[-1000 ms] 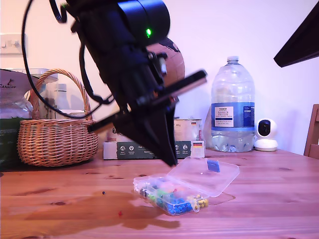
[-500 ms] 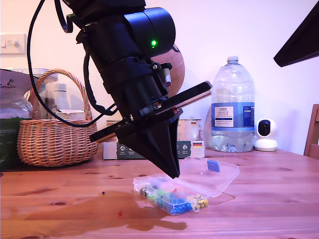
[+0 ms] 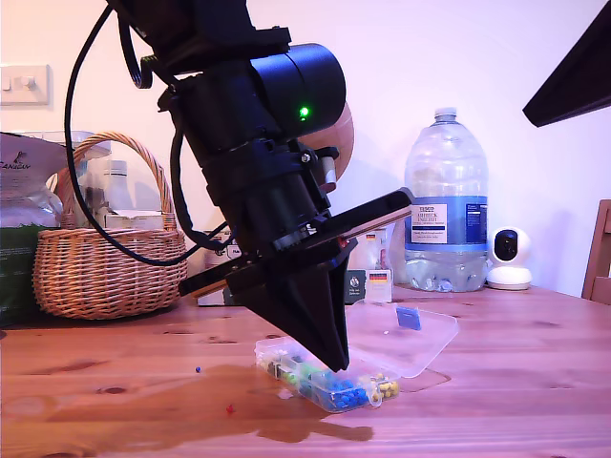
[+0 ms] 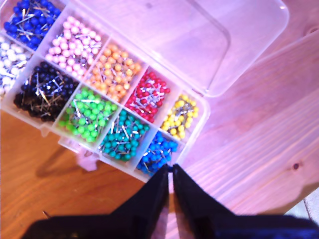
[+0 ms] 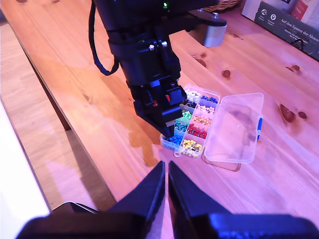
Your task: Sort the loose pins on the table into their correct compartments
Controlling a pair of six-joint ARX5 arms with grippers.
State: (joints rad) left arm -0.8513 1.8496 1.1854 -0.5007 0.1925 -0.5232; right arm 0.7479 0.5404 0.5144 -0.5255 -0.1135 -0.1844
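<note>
A clear plastic box (image 3: 320, 380) lies open on the table (image 3: 516, 391), its lid (image 3: 406, 334) folded back. Its compartments hold sorted pins: light blue (image 4: 157, 152), teal (image 4: 122, 139), red (image 4: 148, 94), yellow (image 4: 180, 115), green (image 4: 87, 119). My first gripper (image 3: 336, 364) (image 4: 171, 170) is shut, its tips just above the light blue compartment's edge; no pin shows between them. Two loose pins lie on the wood toward the exterior view's left: a blue one (image 3: 198, 368) and a red one (image 3: 230, 409). My second gripper (image 5: 165, 167) is shut, high above the box (image 5: 192, 124).
A wicker basket (image 3: 105, 258) stands at the back on the exterior view's left, flat boxes behind the first arm, a large water bottle (image 3: 446, 205) and a white camera (image 3: 509, 258) at the back right. A dark arm part (image 3: 573, 76) hangs at the upper right.
My first arm has swung toward the exterior view's right and come down, bringing its tips from above the box's lid side to just over the pins. The loose pins have not moved.
</note>
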